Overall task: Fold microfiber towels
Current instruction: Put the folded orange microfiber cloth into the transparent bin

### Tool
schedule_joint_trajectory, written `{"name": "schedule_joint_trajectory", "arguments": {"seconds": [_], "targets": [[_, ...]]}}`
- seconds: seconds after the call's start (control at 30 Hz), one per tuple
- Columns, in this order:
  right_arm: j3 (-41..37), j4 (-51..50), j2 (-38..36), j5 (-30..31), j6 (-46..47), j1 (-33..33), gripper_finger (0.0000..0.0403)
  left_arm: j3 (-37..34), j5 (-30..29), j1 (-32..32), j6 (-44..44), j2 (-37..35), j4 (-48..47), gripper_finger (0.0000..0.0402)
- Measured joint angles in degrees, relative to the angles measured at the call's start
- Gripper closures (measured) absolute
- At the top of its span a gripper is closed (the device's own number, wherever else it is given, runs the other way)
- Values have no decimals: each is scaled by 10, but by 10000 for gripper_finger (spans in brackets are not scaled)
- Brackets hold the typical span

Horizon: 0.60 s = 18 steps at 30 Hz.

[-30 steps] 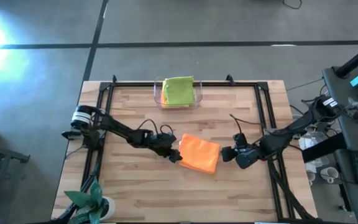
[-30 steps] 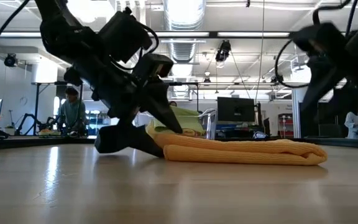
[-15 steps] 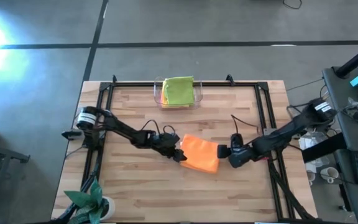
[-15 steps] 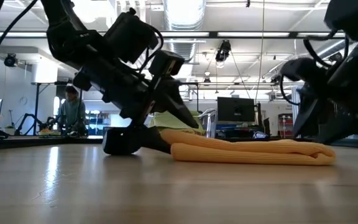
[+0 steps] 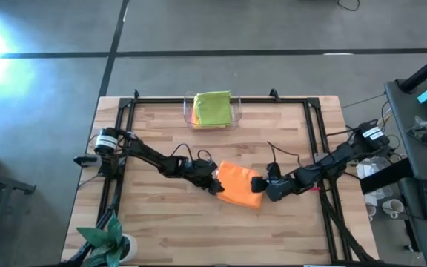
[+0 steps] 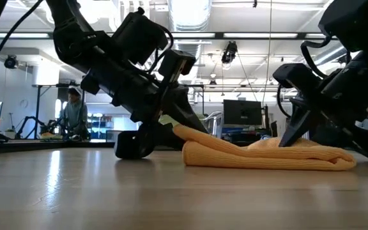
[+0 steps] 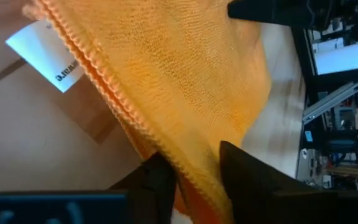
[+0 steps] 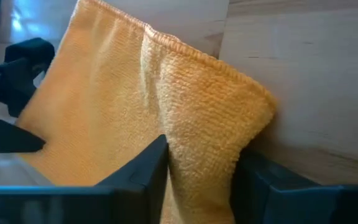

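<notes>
A folded orange microfiber towel (image 7: 166, 81) with a stitched edge fills most of the frame, lying on pale wooden table (image 7: 30, 149). A white rectangular label (image 7: 45, 57) pokes from its edge. The left gripper (image 7: 191, 177) has its two dark fingers (image 7: 244, 171) closing on the towel's layered edge

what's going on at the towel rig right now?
Both arms are on the folded orange towel mid-table. The left gripper has its fingers around the towel's left edge; the right gripper straddles the opposite edge. A green towel sits on top in the clear tray at the far edge.
</notes>
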Motion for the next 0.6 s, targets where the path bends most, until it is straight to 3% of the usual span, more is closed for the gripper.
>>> {"name": "schedule_joint_trajectory", "arguments": {"seconds": [0.27,0.6], "targets": [[-1,4,-31,-11,-33,-9,385,11,-19,0,23,0,0,393],[18,10,-65,-1,-119,-20,390,14,-24,3,78,-31,-12,399]]}}
